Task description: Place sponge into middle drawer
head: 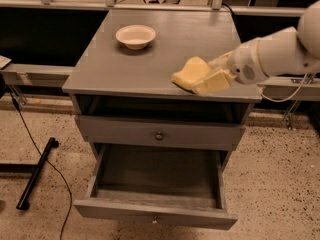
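The pale yellow sponge (pixel 189 73) is at the front right of the grey cabinet top (pixel 150 64), just above its front edge. My gripper (pixel 204 82) reaches in from the right on a white arm and is shut on the sponge's right side. One cream-coloured finger (pixel 216 81) shows in front of the sponge's right part. The middle drawer (pixel 155 213) is pulled out at the bottom of the cabinet, and its plank floor is bare. It lies below and in front of the sponge.
A round cream bowl (pixel 135 36) stands at the back left of the cabinet top. A closed flat drawer front with a dark knob (pixel 159 135) sits above the open drawer, under an open slot. A black bar and cable (pixel 35 173) lie on the floor at left.
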Controlling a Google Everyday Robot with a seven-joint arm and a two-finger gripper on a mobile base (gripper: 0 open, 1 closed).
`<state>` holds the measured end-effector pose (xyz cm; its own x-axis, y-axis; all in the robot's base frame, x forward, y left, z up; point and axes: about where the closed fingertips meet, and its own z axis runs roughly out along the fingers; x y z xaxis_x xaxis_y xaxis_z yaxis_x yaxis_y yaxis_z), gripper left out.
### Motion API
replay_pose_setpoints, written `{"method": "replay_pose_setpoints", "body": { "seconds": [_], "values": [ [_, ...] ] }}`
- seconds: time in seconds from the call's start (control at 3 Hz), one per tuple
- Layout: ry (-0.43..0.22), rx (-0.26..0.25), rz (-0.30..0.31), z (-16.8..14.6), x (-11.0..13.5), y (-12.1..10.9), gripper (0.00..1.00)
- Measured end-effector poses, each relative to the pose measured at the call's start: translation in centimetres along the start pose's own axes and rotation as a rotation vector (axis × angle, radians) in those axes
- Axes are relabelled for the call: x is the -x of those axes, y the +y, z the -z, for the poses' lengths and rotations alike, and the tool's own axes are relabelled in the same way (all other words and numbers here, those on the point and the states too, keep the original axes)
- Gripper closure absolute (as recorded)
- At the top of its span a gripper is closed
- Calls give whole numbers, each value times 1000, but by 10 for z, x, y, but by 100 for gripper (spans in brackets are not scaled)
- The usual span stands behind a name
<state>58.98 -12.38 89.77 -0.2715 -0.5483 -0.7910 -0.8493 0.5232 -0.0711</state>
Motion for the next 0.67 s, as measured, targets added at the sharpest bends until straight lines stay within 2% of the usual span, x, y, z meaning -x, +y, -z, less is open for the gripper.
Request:
{"method": "replay_pose_setpoints", "body": {
  "seconds": [0.33, 0.67],
  "values": [
    [-3, -6, 111, 28, -32, 34, 100],
    [3, -22, 185, 38, -43, 33, 100]
  ]
}}
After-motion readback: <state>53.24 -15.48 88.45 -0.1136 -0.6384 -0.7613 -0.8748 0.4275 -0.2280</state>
